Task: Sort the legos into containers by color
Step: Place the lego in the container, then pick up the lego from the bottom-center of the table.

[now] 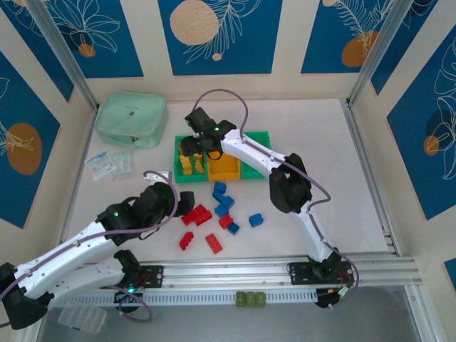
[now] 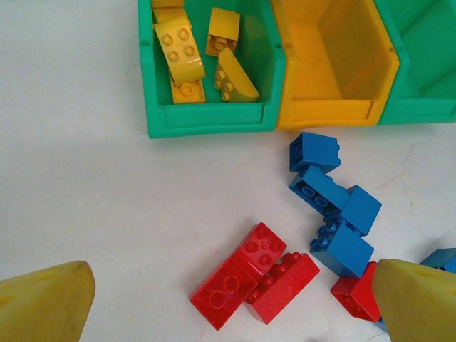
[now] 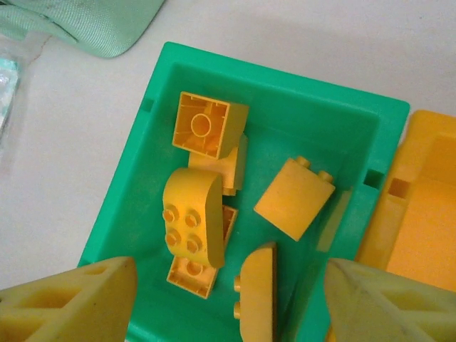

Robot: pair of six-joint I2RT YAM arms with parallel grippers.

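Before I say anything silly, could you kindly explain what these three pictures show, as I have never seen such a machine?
Two robot arms are bolted at the near edge of a table. One picture looks down from above; the other two come from a camera on each wrist, so the yellow wedges are that tool's own fingers. The right tool hangs open over a green bin of yellow bricks. The left tool, also open, hovers above loose red bricks and blue bricks. An orange-yellow bin and a second green bin adjoin. A mint pouch lies far left. Nothing is held.
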